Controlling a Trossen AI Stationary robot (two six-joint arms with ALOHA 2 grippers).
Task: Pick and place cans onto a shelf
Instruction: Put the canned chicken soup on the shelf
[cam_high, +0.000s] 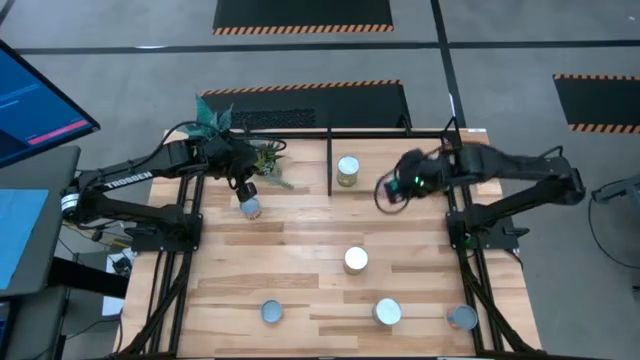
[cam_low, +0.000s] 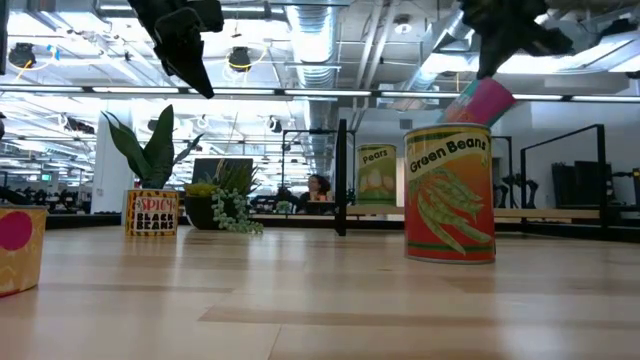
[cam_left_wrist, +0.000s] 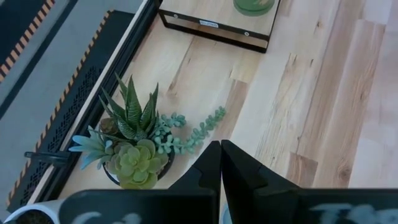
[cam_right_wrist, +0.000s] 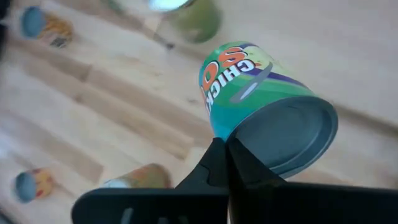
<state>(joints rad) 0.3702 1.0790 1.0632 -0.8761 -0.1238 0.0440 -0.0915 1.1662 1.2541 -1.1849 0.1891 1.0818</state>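
My right gripper is raised over the table's right part, fingers shut. Right at its tips a can with a teal label hangs tilted in the air, its pale round end toward the camera; in the low view this can shows above the Green Beans can. My left gripper is shut on nothing, raised above a blue-topped can. A Pears can stands on its base in the black-barred shelf. My right gripper's shut fingertips lie against the rim of the tilted can's round end. They grip it by the rim. The can is clear of the table, slanting, its label end away from the fingers.
More cans stand upright on the wood table: one mid-table and three along the near edge. Potted plants crowd the far left corner beside my left arm. Free room lies between the arms.
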